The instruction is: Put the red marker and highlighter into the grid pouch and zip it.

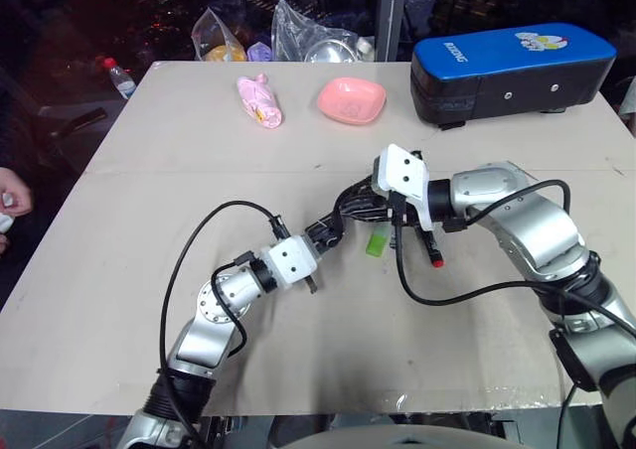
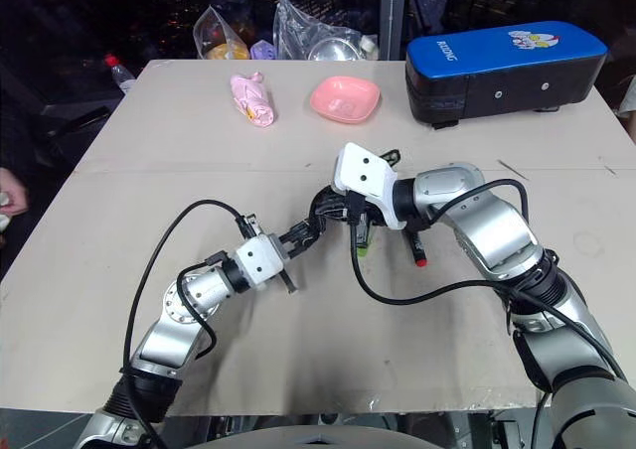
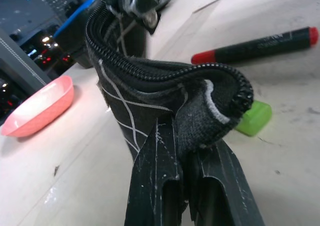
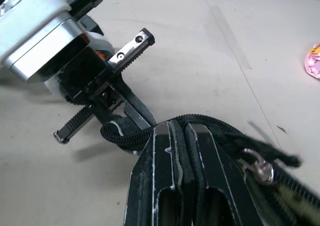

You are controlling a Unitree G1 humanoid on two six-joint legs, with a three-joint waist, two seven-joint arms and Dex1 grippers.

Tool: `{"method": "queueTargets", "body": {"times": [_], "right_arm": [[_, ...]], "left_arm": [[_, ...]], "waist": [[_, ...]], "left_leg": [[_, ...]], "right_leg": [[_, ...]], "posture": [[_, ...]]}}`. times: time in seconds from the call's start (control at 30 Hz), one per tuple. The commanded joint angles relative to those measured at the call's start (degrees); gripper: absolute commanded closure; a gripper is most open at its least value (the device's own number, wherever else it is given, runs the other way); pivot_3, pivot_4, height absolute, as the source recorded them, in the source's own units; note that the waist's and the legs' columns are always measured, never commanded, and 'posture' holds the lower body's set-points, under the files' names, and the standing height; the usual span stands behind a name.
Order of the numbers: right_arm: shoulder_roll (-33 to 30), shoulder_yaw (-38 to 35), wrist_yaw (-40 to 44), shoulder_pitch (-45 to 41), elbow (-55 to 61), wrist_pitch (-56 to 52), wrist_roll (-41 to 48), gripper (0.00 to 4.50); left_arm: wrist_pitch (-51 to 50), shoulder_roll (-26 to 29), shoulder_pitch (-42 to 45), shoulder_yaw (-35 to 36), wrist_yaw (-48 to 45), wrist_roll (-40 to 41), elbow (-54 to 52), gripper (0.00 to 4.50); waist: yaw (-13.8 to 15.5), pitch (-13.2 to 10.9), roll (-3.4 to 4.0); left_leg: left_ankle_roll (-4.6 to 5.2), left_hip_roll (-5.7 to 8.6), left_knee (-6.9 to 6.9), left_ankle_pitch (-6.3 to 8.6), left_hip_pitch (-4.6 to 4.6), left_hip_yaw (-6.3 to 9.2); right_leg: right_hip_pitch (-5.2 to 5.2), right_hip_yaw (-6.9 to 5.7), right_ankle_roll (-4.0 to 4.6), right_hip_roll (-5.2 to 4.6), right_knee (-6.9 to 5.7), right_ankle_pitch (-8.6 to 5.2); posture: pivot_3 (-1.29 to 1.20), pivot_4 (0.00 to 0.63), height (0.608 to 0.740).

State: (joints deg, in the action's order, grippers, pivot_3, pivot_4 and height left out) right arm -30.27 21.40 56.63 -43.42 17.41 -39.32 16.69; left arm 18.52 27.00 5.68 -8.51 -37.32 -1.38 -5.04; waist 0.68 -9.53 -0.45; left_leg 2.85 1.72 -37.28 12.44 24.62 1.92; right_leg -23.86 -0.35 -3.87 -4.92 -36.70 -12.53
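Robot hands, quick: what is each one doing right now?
Left gripper: shut on the end of the grid pouch.
Right gripper: shut on the grid pouch's zipper edge.

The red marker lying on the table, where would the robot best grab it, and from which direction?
Probably around the black middle section of the red marker, coming straight down from above. It lies flat on the table, so the long sides are free for the fingers to close across its slim barrel. The highlighter lies close by on its left, so staying centred on the barrel avoids nudging it.
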Motion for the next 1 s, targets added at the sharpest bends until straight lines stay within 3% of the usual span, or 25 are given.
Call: {"method": "queueTargets", "body": {"times": [0.03, 0.67, 1.0], "right_arm": [[-0.05, -0.27, 3.34, -0.44, 1.84, 3.85, 1.22, 4.47], [2.07, 1.1, 6.95, 2.11, 0.29, 9.59, 0.37, 4.47], [4.07, -1.07, 1.57, 4.67, -2.14, 14.14, -3.41, 4.47]], "left_arm": [[1.15, 0.78, 0.24, 0.64, -0.48, 1.0, -0.8, 4.5], [0.28, 4.43, 0.92, 3.8, -2.81, 5.5, -2.77, 4.5], [0.21, 4.69, 0.41, 3.93, -3.54, 6.16, -3.33, 4.5]], "waist": [[0.0, 0.0, 0.0], [-0.01, 0.0, 0.0], [0.0, 0.0, 0.0]], "left_leg": [[0.0, 0.0, 0.0, 0.0, 0.0, 0.0], [0.0, 0.0, 0.0, 0.0, 0.0, 0.01], [-0.01, 0.01, -0.02, 0.0, -0.01, 0.0]], "right_leg": [[0.0, 0.0, 0.0, 0.0, 0.0, 0.0], [-0.01, 0.0, 0.0, 0.0, 0.0, 0.0], [0.0, 0.0, -0.01, 0.04, -0.02, 0.01]], "posture": [[0.0, 0.15, 0.726], [0.0, 0.15, 0.726], [0.0, 0.15, 0.726]]}}
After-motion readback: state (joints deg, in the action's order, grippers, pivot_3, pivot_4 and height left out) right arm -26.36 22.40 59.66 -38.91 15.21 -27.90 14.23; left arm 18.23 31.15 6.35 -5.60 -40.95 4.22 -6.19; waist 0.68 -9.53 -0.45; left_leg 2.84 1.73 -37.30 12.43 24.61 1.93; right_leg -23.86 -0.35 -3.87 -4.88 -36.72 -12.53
